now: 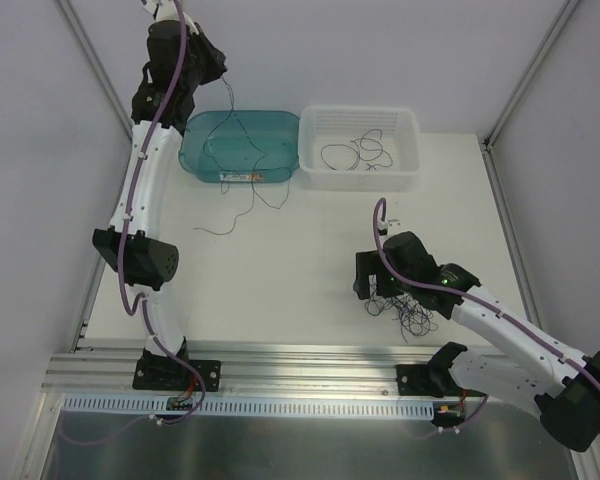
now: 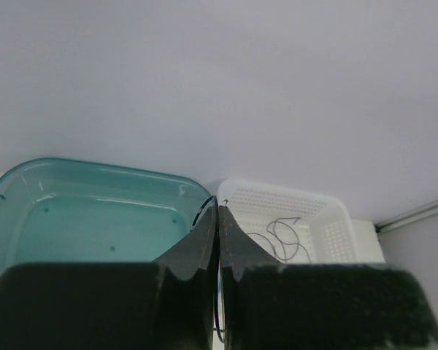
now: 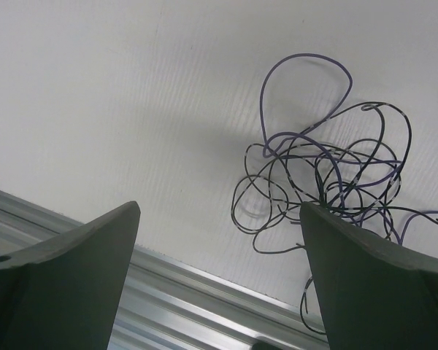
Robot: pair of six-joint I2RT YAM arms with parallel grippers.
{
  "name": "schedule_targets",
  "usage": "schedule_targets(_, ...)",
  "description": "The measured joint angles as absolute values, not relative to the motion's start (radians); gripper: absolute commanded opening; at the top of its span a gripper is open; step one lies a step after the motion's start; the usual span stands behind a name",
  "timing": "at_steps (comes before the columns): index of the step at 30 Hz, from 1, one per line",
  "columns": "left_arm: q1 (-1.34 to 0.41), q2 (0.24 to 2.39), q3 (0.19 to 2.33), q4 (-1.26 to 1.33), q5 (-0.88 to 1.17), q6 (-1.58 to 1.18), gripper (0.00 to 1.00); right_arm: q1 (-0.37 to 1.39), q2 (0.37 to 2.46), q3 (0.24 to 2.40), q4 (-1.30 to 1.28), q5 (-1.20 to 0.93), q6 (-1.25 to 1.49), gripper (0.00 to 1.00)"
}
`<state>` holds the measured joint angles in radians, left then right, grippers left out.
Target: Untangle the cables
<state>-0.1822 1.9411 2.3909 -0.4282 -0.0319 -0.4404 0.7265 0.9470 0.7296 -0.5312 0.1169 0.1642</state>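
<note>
You have the cables [image 3: 334,173] in three places: a black-and-purple knot on the table [image 1: 280,280]; one strand draped over the teal tub [image 1: 194,152]; loose curls in the white basket [image 1: 360,181]

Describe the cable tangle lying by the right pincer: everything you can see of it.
The cable tangle is a loose knot of hair-thin, flexible wires, black and purple, looping over one another, with one larger purple loop sticking out. It lies on the white table near its front edge. The open right pincer hangs over it; one finger hides a few strands, and contact cannot be told.
</note>
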Motion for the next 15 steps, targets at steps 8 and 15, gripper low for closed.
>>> schedule_targets(8, -0.175, 2.189, 2.347, -0.284, -0.032, -0.336, 0.6, 0.727, 1.005, 0.723, -0.532, 0.115, 0.165, 0.96)
schedule_targets(15, -0.166, 2.147, 2.133, -0.269, -0.034, -0.286, 0.99, 0.727, 1.027, 0.723, -0.53, 0.11, 0.165, 0.96)
